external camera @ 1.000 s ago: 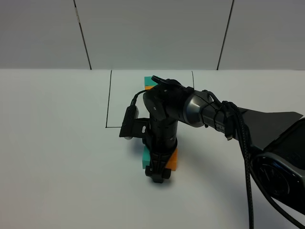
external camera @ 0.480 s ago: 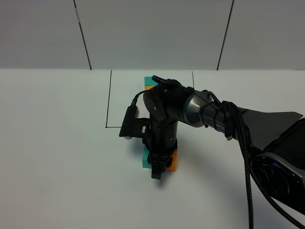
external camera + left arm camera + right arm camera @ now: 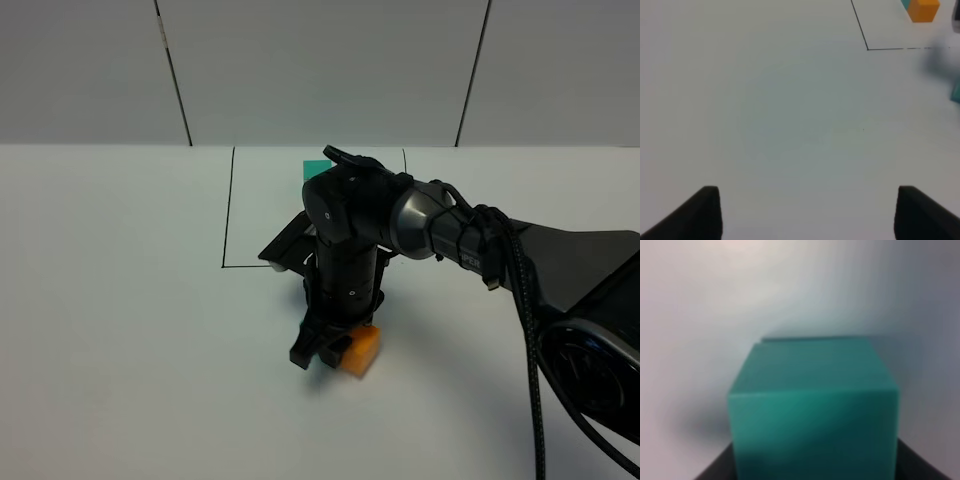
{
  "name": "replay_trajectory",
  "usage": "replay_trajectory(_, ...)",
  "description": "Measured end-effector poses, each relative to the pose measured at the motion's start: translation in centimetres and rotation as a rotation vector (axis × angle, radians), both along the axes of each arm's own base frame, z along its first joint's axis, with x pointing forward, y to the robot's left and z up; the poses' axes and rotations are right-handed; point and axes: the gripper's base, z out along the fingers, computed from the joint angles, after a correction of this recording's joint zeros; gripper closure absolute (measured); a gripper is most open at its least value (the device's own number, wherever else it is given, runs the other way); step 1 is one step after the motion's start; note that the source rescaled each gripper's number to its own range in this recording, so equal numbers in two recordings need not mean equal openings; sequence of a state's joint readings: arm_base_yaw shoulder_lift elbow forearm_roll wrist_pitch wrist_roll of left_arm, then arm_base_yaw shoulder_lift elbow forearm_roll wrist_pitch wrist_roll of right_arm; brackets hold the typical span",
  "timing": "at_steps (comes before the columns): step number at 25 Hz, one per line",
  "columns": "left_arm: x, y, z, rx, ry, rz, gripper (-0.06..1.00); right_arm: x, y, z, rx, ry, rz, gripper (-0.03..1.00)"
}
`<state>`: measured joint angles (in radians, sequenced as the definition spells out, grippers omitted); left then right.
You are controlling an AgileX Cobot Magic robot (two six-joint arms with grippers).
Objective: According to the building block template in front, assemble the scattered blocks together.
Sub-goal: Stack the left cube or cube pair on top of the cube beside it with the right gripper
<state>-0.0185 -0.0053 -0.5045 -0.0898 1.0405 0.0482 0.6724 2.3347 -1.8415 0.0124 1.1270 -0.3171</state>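
Right gripper (image 3: 322, 352) clenched near table centre, teal block (image 3: 812, 405) filling right wrist view at jaws (grasp itself unclear). Orange block (image 3: 361, 349) touching gripper's right side, tilted. Template (image 3: 318, 166) far, inside drawn outline (image 3: 226, 210). Left gripper (image 3: 805, 212) half-spread, empty. Step: joining blocks. Next move likely calls for squaring orange against teal.

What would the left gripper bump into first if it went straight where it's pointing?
Most likely the bare white table. The left gripper points at plain tabletop, and the template's orange cube lies off to the side beyond the black line, though depth is hard to judge.
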Motion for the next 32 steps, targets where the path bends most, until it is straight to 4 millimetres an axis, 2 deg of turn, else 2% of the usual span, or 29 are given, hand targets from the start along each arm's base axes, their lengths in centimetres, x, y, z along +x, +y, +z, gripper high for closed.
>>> replay_trajectory(3, 0.0, 0.0, 0.0, 0.0, 0.0, 0.0, 0.44, -0.1, 0.0, 1.2, 0.062, 0.029, -0.262, 0.96)
replay_trajectory(7, 0.0, 0.0, 0.0, 0.0, 0.0, 0.0, 0.44, 0.9, 0.0, 1.3, 0.176, 0.061, -0.532, 0.96)
replay_trajectory(14, 0.0, 0.0, 0.0, 0.0, 0.0, 0.0, 0.44, 2.0, -0.2, 1.4, 0.256, 0.034, -0.841, 0.96)
replay_trajectory(23, 0.0, 0.0, 0.0, 0.0, 0.0, 0.0, 0.44, 2.7, -1.5, 1.2, 0.17, -0.064, -0.937, 0.96)
replay_trajectory(32, 0.0, 0.0, 0.0, 0.0, 0.0, 0.0, 0.44, 2.7, -1.7, 0.7, 0.137, -0.057, -0.963, 0.96)
